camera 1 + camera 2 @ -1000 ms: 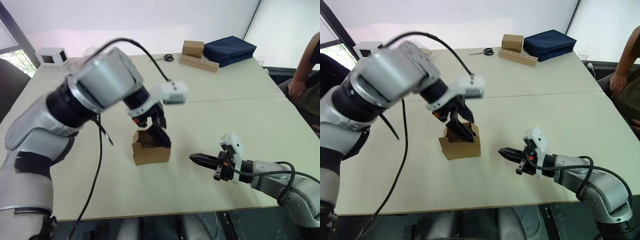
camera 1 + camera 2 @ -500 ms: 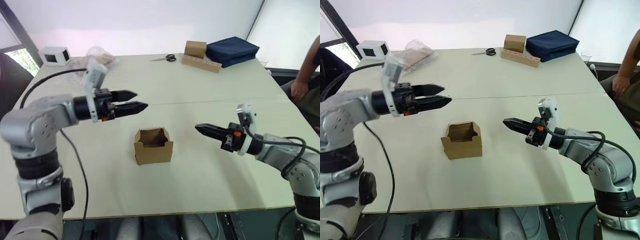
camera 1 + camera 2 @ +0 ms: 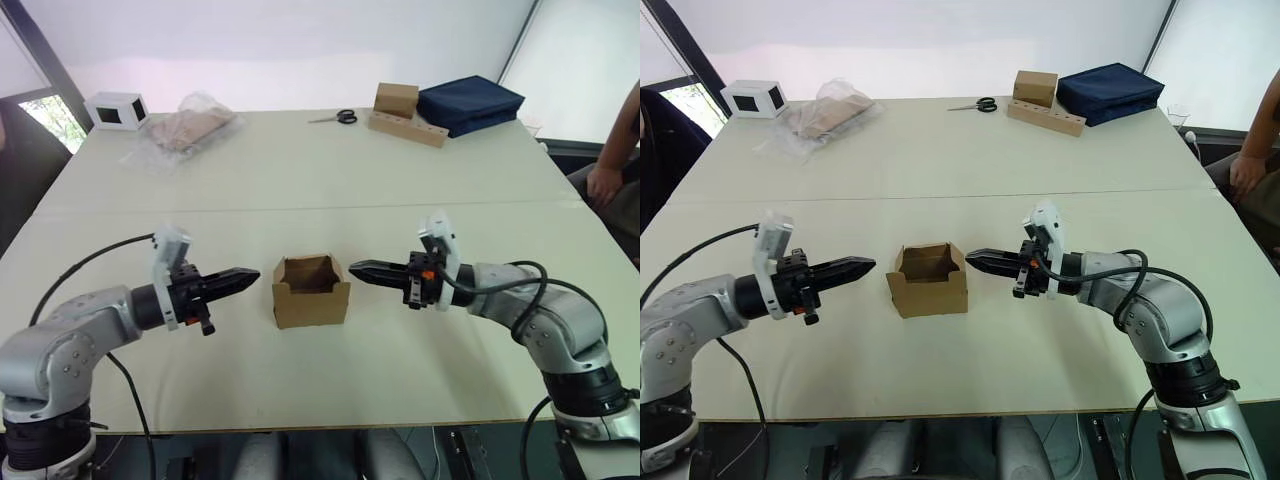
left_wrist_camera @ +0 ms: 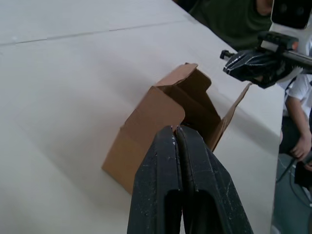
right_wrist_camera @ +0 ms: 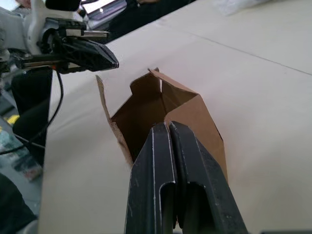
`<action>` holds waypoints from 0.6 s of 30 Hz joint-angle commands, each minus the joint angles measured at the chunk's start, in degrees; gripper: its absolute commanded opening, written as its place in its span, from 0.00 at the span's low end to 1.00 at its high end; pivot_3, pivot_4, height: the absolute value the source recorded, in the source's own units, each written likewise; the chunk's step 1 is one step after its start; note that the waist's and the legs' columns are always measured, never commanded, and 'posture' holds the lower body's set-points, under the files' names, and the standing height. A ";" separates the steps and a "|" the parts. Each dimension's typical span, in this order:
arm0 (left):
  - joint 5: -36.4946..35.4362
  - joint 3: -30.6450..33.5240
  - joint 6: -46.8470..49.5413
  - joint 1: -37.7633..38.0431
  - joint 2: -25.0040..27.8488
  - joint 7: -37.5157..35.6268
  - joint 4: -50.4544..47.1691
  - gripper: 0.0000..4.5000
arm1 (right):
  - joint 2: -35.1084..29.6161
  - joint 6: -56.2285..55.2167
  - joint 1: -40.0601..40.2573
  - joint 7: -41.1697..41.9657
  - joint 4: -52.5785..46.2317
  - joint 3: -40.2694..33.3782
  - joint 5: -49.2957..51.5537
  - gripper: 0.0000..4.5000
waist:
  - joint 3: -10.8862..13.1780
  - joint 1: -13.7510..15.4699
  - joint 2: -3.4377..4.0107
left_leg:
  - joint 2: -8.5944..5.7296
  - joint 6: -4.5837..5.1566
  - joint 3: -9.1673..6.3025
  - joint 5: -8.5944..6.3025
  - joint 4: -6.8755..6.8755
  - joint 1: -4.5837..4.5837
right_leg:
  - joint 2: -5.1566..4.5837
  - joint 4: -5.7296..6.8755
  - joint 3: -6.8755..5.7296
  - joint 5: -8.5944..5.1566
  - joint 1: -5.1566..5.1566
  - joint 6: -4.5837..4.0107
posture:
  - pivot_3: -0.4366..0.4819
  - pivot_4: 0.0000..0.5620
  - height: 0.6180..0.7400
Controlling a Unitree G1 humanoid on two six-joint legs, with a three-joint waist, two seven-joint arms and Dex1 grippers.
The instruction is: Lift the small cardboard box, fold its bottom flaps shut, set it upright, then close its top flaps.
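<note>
In the left eye view, the small cardboard box (image 3: 311, 290) is seen standing upright on the pale table (image 3: 300, 180), with its top open. It lies between the two grippers. The left gripper (image 3: 247, 276) is held just beside the box's left wall, and the right gripper (image 3: 360, 270) is held just beside its right wall; both point at the box, and neither is touching it. The fingers of each gripper are pressed together and nothing is held in them.

In the right eye view, the same layout is shown. At the far side of the table a white box with black windows (image 3: 753, 98), a clear bag (image 3: 820, 112), scissors (image 3: 977, 104), a brown box on a holed strip (image 3: 1040, 98) and a dark blue bag (image 3: 1110, 92) are seen. A person's arm (image 3: 1255, 150) is visible at the right edge.

In the left wrist view, the closed black fingers (image 4: 161, 190) are seen close in front of a box corner. The top flaps (image 4: 181, 75) are shown standing up and spread, which the head views do not make so clear. The other gripper is seen beyond the box.

In the right wrist view, the closed fingers (image 5: 156, 185) are seen near the opposite wall, the empty inside of the box is visible, and the left gripper is seen past it.
</note>
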 commanded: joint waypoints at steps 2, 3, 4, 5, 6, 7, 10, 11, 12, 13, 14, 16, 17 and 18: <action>2.41 -4.49 -6.85 -0.18 1.12 0.81 1.42 0.02 | 1.12 -4.08 -2.00 1.86 2.92 1.37 -4.49 0.00 | 0.00 -0.07 0.00 | 0.00 0.00 0.01 0.00 -0.01 0.00 | 0.00 -0.01 0.00 0.00 0.00 0.00 | 0.48 0.27 1.00; 2.85 -5.51 -7.80 -0.42 1.21 0.99 2.06 0.02 | 1.31 -4.46 -2.18 2.29 3.45 1.61 -5.12 0.00 | 0.00 -0.11 0.01 | 0.00 0.00 0.01 0.00 -0.02 0.00 | 0.01 -0.01 0.00 0.00 -0.01 0.00 | 0.48 0.27 1.00; 3.19 -6.45 -8.71 -0.72 1.32 0.93 2.65 0.02 | 1.44 -4.66 -2.29 2.79 3.76 1.85 -5.54 0.00 | 0.00 -0.17 0.01 | 0.00 0.00 0.01 0.00 -0.02 0.00 | 0.01 -0.01 0.00 0.00 -0.02 0.00 | 0.48 0.27 1.00; 3.34 -7.23 -9.36 -1.02 1.33 0.97 3.16 0.02 | 1.54 -4.81 -2.35 3.26 4.00 2.01 -5.90 0.00 | 0.00 -0.19 0.01 | 0.00 0.00 0.01 0.00 -0.03 0.00 | 0.02 -0.01 0.00 0.00 -0.02 0.00 | 0.48 0.27 1.00; 3.52 -8.03 -9.90 -1.35 1.30 0.97 3.66 0.02 | 1.69 -4.88 -2.37 3.64 4.07 2.20 -6.12 0.00 | 0.00 -0.18 0.01 | 0.00 0.01 0.01 0.00 -0.03 0.00 | 0.02 -0.01 0.00 0.00 -0.03 0.00 | 0.48 0.27 1.00; 3.98 -8.95 -10.66 -1.65 1.27 1.08 4.23 0.02 | 1.89 -4.90 -2.42 3.99 4.17 2.31 -6.31 0.00 | 0.00 -0.18 0.01 | 0.00 0.02 0.01 -0.01 -0.03 0.00 | 0.02 -0.01 0.00 0.00 -0.03 0.00 | 0.48 0.27 1.00; 5.23 -11.46 -12.65 -1.68 0.99 1.39 5.63 0.02 | 2.69 -5.28 -2.42 4.60 4.47 2.86 -7.11 0.00 | 0.00 -0.20 0.01 | 0.00 0.04 0.01 -0.02 -0.03 0.00 | 0.03 -0.01 0.00 0.00 -0.03 0.00 | 0.48 0.27 1.00; 5.38 -11.89 -13.15 -1.54 1.02 1.43 5.83 0.02 | 2.91 -5.39 -2.40 4.75 4.55 2.94 -7.39 0.00 | 0.00 -0.22 0.01 | 0.00 0.04 0.01 -0.02 -0.03 0.00 | 0.03 -0.01 0.00 0.00 -0.02 0.00 | 0.48 0.27 1.00; 5.50 -12.24 -13.63 -1.41 1.05 1.53 5.99 0.02 | 3.14 -5.54 -2.36 4.89 4.63 3.01 -7.67 0.00 | 0.00 -0.24 0.01 | 0.00 0.04 0.01 -0.02 -0.03 0.00 | 0.03 0.00 0.00 0.00 -0.03 0.00 | 0.48 0.27 1.00; 5.62 -12.57 -14.06 -1.42 1.02 1.70 6.23 0.02 | 3.40 -5.69 -2.36 5.02 4.82 3.07 -7.97 0.00 | 0.00 -0.23 0.01 | 0.01 0.04 0.00 -0.02 -0.03 0.00 | 0.03 -0.01 0.00 0.00 -0.03 0.00 | 0.48 0.27 1.00; 5.76 -13.08 -14.33 -1.55 1.02 1.78 6.44 0.02 | 3.88 -5.84 -2.42 5.14 5.02 3.21 -8.14 0.00 | 0.00 -0.22 0.01 | 0.00 0.04 0.01 -0.02 -0.03 0.00 | 0.02 0.00 0.01 0.00 -0.03 0.00 | 0.48 0.27 1.00; 6.46 -14.32 -15.05 -1.87 1.26 1.88 6.87 0.02 | 4.77 -5.83 -2.49 5.31 5.06 3.57 -8.42 0.00 | 0.00 -0.21 0.01 | 0.00 0.04 0.00 -0.02 -0.03 0.00 | 0.02 0.00 0.00 0.00 -0.03 0.00 | 0.48 0.27 1.00; 6.59 -14.80 -15.18 -2.02 1.35 1.98 7.01 0.02 | 5.03 -5.81 -2.44 5.44 4.99 3.79 -8.62 0.00 | 0.00 -0.21 0.01 | 0.00 0.04 0.00 -0.02 -0.03 0.00 | 0.02 0.00 0.00 0.00 -0.03 0.00 | 0.48 0.27 1.00; 6.85 -15.33 -15.39 -2.17 1.51 2.04 7.09 0.02 | 5.21 -5.94 -2.35 5.53 5.00 4.06 -9.03 0.00 | 0.00 -0.19 0.01 | 0.00 0.04 0.00 -0.02 -0.03 0.00 | 0.03 -0.01 0.00 0.00 -0.03 0.00 | 0.48 0.27 1.00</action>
